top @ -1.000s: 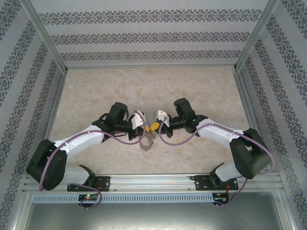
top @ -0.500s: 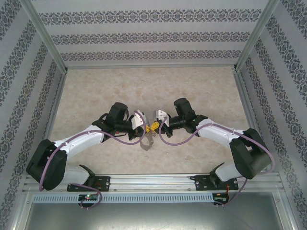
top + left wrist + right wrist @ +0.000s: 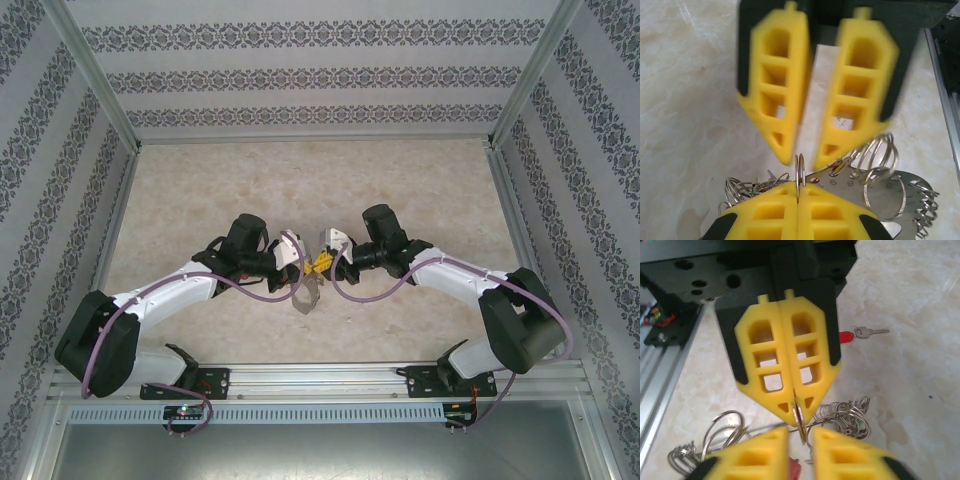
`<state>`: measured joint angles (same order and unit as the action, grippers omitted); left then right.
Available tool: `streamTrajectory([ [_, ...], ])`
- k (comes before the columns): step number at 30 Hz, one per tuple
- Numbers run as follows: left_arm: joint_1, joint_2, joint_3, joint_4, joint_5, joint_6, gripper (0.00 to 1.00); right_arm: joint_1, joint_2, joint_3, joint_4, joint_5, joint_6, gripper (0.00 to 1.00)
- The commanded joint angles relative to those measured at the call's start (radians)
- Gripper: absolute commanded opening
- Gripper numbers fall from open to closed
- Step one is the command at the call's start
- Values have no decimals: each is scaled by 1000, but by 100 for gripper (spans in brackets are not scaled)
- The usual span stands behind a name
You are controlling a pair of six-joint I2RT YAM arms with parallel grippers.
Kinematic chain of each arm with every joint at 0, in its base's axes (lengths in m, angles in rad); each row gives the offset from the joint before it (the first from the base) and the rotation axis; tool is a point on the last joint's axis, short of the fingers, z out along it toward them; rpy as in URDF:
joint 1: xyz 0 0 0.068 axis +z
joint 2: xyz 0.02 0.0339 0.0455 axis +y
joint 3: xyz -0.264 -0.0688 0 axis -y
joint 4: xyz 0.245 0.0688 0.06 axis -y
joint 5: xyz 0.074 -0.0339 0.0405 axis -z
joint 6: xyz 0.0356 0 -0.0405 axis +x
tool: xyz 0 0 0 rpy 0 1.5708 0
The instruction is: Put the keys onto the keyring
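My left gripper (image 3: 799, 192) is shut on the keyring, pinching a silver split ring (image 3: 799, 172) edge-on between its yellow fingertips. The keyring's bunch of small rings (image 3: 747, 187) hangs to its left, and in the right wrist view the same small rings (image 3: 852, 419) show. My right gripper (image 3: 801, 437) faces it tip to tip, open, with the ring's edge in the gap; its fingers (image 3: 785, 135) look blurred. One key with a solid red tag (image 3: 846, 336) lies on the table behind the left gripper (image 3: 796, 410). A red piece (image 3: 795, 471) shows under the right fingers. Both grippers meet mid-table (image 3: 312, 264).
A flat metal plate (image 3: 890, 195) with numbered holes and more rings (image 3: 875, 152) lies below the grippers, also seen as the plate (image 3: 307, 298) from above. The aluminium rail (image 3: 660, 370) runs along the near edge. Patterned walls enclose the marbled tabletop (image 3: 200, 190).
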<state>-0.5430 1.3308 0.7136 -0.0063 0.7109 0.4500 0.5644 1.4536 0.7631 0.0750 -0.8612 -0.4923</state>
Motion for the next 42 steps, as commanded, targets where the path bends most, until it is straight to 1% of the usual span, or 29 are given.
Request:
streamTrajectory([
  [1, 12, 9, 24, 34, -37, -37, 0, -16, -33, 5, 19, 9, 20, 29],
  [5, 63, 39, 55, 71, -36, -59, 0, -40, -78, 5, 51, 101, 104, 32],
  [7, 100, 71, 95, 78, -13, -61, 0, -49, -101, 5, 56, 145, 152, 32],
  [10, 155, 132, 184, 56, -11, -64, 0, -42, -134, 8, 36, 156, 197, 27],
  [14, 227, 186, 280, 59, -5, -71, 0, 29, -162, -5, 29, 195, 235, 25],
  [16, 263, 212, 329, 47, -3, -76, 0, 76, -149, -7, 52, 227, 290, 23],
  [18, 301, 245, 383, 21, -9, -75, 0, 143, -118, 1, 71, 253, 307, 24],
  [22, 347, 296, 438, 36, -9, -79, 0, 248, 15, 57, 90, 330, 322, 23],
  [24, 365, 323, 466, 37, -12, -86, 0, 296, 128, 141, 95, 398, 368, 22],
  [27, 387, 351, 503, 37, -25, -103, 0, 346, 302, 277, 97, 459, 445, 23],
  [29, 399, 362, 525, 29, -42, -111, 0, 365, 400, 375, 80, 520, 496, 24],
  [31, 415, 371, 543, 28, -52, -121, 0, 377, 489, 466, 61, 578, 549, 29],
  [33, 433, 379, 558, 30, -58, -134, 0, 384, 556, 539, 42, 617, 597, 29],
  [35, 444, 388, 575, 25, -63, -134, 0, 389, 610, 604, 8, 657, 607, 31],
  [36, 448, 391, 586, 18, -64, -132, 0, 391, 638, 636, -6, 675, 615, 30],
  [38, 457, 402, 599, 13, -62, -137, 0, 395, 693, 723, -60, 670, 630, 26],
  [42, 465, 416, 622, -7, -69, -136, 0, 409, 793, 873, -135, 658, 649, 25],
])
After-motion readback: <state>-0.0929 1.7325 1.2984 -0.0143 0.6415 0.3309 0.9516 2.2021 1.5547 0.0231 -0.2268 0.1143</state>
